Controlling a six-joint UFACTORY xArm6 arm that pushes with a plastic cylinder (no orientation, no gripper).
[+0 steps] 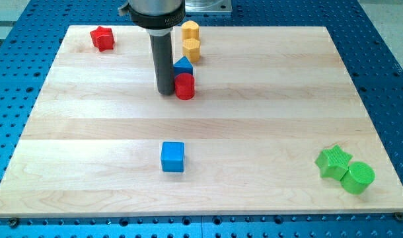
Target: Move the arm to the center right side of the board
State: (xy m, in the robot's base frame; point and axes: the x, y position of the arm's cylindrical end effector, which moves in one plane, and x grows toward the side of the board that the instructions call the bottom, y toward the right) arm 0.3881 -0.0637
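Observation:
My tip [166, 91] rests on the wooden board [267, 99] in the upper middle, right beside the left of a red cylinder [185, 86]. A blue triangular block [183, 66] sits just above the red cylinder. Two yellow blocks stand above that, one [191, 49] below the other [190, 30], near the board's top edge. The board's center right side lies far to the right of my tip.
A red star [102, 38] sits at the top left. A blue cube [173, 157] lies at lower middle. A green star [333, 162] and a green cylinder [357, 178] sit together at the bottom right. A blue perforated table [386, 79] surrounds the board.

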